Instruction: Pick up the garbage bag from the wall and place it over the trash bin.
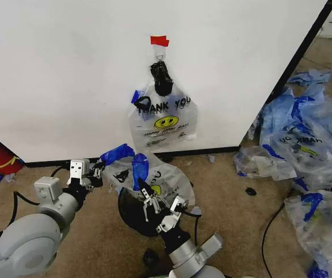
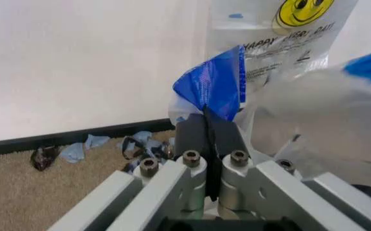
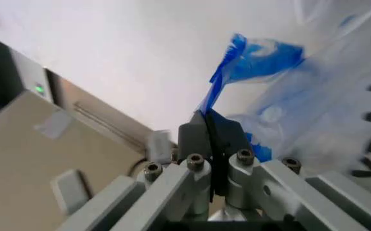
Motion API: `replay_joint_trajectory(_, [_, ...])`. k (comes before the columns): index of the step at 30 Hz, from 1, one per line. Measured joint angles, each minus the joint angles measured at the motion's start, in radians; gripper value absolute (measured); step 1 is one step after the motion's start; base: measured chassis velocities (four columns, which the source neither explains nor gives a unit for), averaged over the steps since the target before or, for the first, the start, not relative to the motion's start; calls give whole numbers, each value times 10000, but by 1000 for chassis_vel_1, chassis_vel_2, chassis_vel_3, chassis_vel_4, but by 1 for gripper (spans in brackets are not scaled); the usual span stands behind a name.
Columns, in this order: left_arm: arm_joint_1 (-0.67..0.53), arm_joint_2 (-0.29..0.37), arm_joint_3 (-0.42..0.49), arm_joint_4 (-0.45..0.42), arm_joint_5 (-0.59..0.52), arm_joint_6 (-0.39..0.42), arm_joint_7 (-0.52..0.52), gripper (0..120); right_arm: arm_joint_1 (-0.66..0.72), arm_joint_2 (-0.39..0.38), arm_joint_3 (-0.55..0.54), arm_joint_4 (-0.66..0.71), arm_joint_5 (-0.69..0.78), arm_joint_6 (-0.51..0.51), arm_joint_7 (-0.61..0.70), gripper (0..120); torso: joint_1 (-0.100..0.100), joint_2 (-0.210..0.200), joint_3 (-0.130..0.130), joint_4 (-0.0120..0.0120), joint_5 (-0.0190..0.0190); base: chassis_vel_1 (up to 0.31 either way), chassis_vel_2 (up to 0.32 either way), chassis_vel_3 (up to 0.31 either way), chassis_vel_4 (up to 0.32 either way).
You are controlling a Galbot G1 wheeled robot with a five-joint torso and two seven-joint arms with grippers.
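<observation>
You are looking at both arms working low in front of the wall (image 1: 67, 69). The left gripper (image 1: 96, 169) is clamping one blue handle (image 1: 117, 153) of the garbage bag (image 1: 163, 179); in the left wrist view its fingers (image 2: 192, 137) are pressed together with the blue plastic (image 2: 214, 86) pinched between them. The right gripper (image 1: 144, 190) is gripping the other blue handle (image 1: 139, 168); in the right wrist view its fingers (image 3: 195, 137) are closed on a blue strip (image 3: 221, 82).

The bag is hanging between the two grippers, spread directly above the trash bin (image 1: 132, 214), and its lower part is lying against the bin's rim. The bin is standing on the carpet (image 1: 223, 202) just in front of the wall.

On the wall, a bundle of bags (image 1: 163, 119) is hanging from the hook (image 1: 160, 57) under the red tape (image 1: 159, 40). A heap of loose bags (image 1: 307, 145) is lying on the floor to your right.
</observation>
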Motion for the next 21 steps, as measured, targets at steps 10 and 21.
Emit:
replay_joint_trajectory(10, [19,28,-55,-153,-14,0,-100,0,531,755,-651,-1033,53,88,-513,0,0,0,0,1,-2,0,0,0,0])
replay_joint_trajectory(21, [2,-83,-63,-18,-37,0,-84,0,-4,-438,91,-353,82,193,-662,0,0,0,0,-2,0,0,0,0,0])
